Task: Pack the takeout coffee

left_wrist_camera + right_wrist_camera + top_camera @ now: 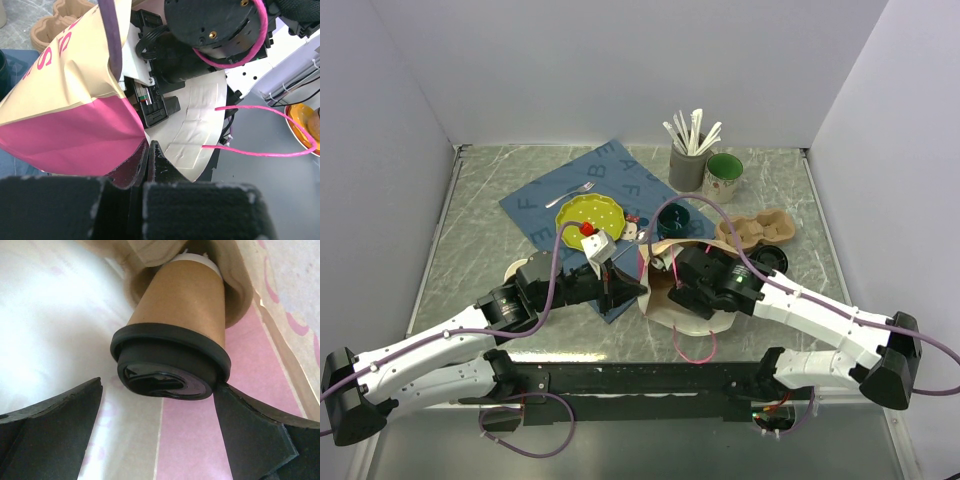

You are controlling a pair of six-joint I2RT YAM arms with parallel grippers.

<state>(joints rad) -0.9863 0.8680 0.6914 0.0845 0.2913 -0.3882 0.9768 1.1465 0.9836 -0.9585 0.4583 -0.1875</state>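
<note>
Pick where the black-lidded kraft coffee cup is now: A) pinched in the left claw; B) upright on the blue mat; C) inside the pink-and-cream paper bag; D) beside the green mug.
C: the right wrist view shows the coffee cup surrounded by the paper bag and its pink and cream walls, the right claw open around its black lid, while the left claw pinches only the bag's edge.

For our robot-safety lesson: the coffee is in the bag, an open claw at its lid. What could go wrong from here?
The right claw is open, one finger at the black lid; backing out could drag the takeout coffee along. The left claw pinches only the edge of the paper bag, which might slip.
</note>
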